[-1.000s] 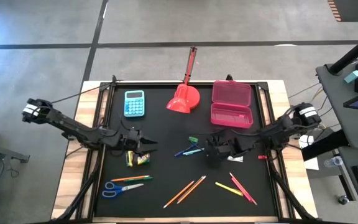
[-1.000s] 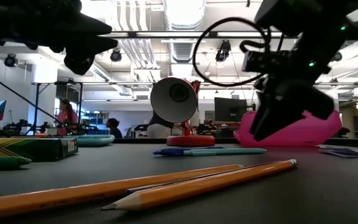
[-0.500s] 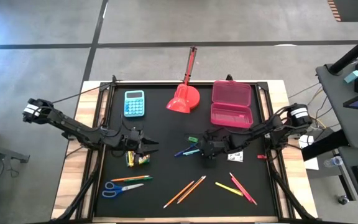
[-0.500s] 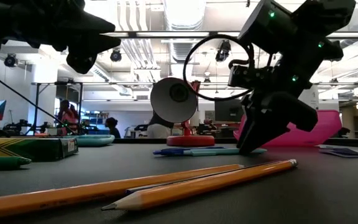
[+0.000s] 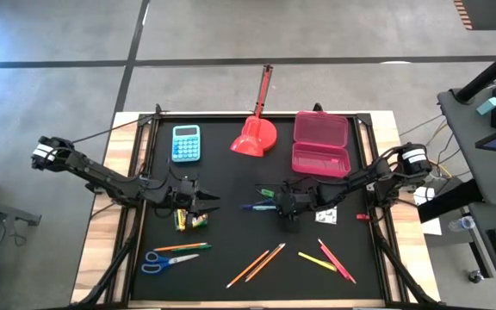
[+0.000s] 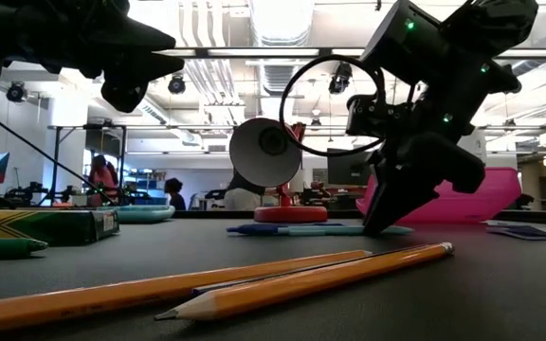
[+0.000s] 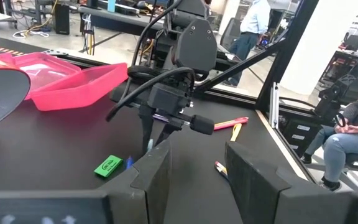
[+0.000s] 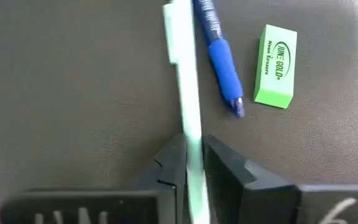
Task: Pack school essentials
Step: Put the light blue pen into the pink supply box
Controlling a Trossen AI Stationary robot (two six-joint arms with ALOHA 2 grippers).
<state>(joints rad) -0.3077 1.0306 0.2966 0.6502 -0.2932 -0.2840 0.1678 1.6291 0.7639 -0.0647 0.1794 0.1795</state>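
Right gripper (image 5: 275, 207): down at the middle of the tabletop, fingers (image 8: 174, 163) pinched on the light teal pen (image 8: 186, 106), which lies flat on the black mat (image 5: 231, 172).
Blue pen (image 8: 219, 56): just beside the teal one, its tip close to the green eraser (image 8: 276, 66).
Left gripper (image 5: 207, 201): hangs toward the left side of the tabletop, beside the crayon box (image 5: 192, 221), jaws parted and holding nothing.
Scissors (image 5: 164, 260): near the front left corner, with an orange pencil (image 5: 182, 247) just behind them.
Orange pencils (image 5: 257, 266): pair by the front edge, middle.
Yellow pencil (image 5: 317, 261) and red pencils (image 5: 337, 261): front right.
Pink case (image 5: 320, 143): open, back right.
Calculator (image 5: 186, 142): back left.
Red desk lamp: back middle.
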